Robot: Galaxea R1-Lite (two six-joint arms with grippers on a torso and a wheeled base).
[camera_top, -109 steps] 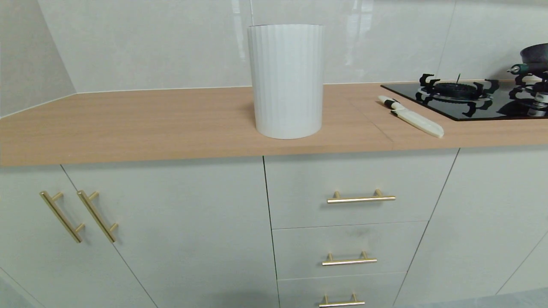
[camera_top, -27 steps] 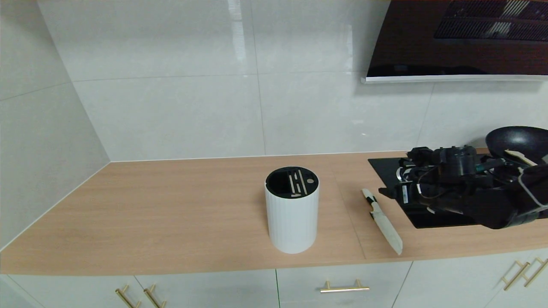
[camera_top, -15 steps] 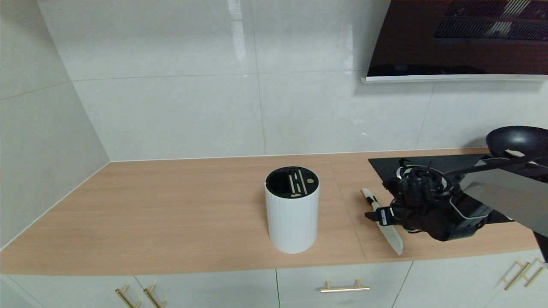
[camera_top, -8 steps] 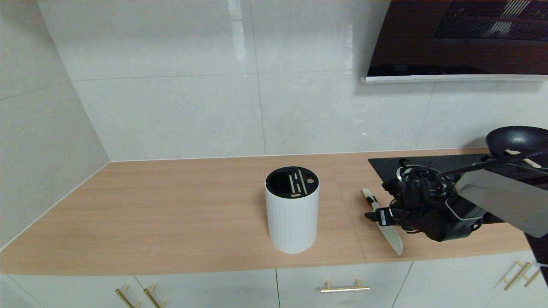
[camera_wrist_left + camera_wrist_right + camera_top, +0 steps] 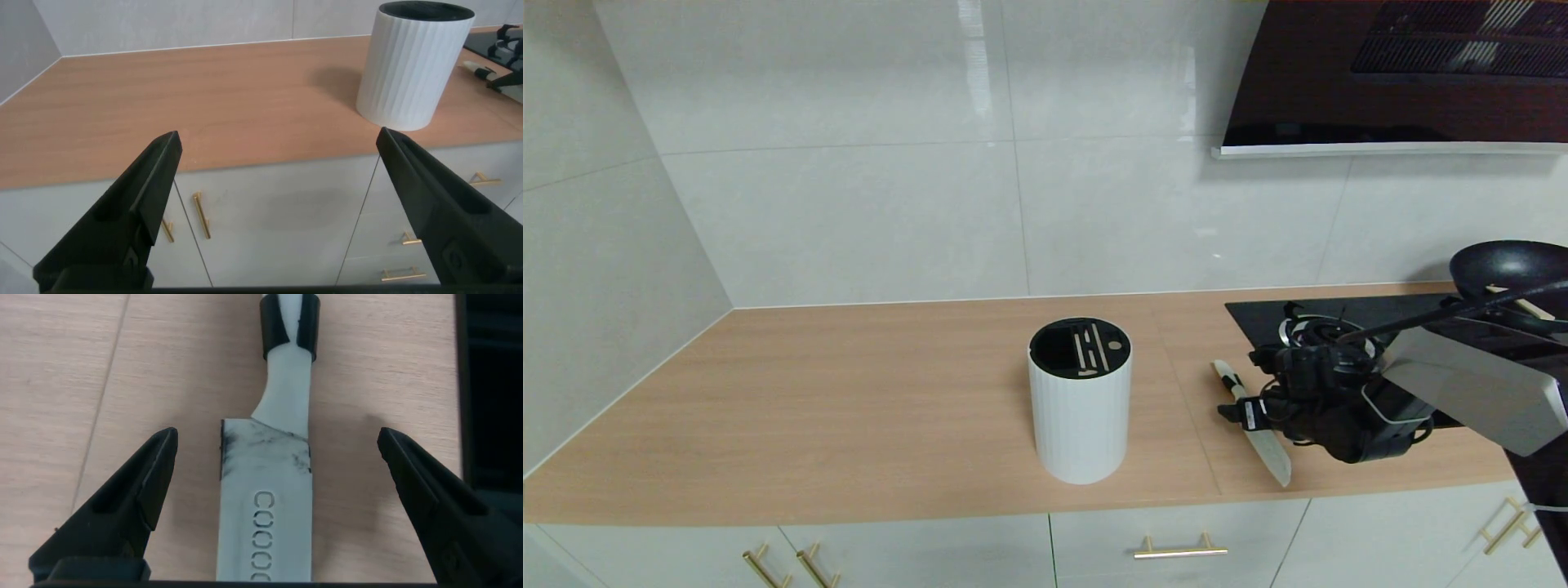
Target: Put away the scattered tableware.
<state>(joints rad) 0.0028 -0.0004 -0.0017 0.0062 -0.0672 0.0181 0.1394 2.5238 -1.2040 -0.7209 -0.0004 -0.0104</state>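
Note:
A white-bladed knife point(image 5: 1262, 441) with a white and black handle lies on the wooden countertop point(image 5: 849, 408), right of a white ribbed knife holder point(image 5: 1081, 416) with a slotted black top. My right gripper point(image 5: 1245, 411) hangs low over the knife where the blade meets the handle. In the right wrist view this gripper point(image 5: 275, 441) is open, one finger on each side of the blade point(image 5: 265, 514), not touching it. My left gripper point(image 5: 278, 139) is open and holds nothing, out in front of the cabinets, with the holder point(image 5: 417, 65) farther off.
A black glass hob point(image 5: 1339, 322) with a burner lies just right of the knife, a black pan point(image 5: 1511, 265) behind it and a dark range hood point(image 5: 1396, 73) above. Cabinet fronts with brass handles point(image 5: 1180, 551) sit under the counter edge. Bare counter stretches left of the holder.
The head camera has risen since the oldest frame. My right arm has swung from above the hob down over the knife; in the last half second it has barely shifted. Knife and holder stay put.

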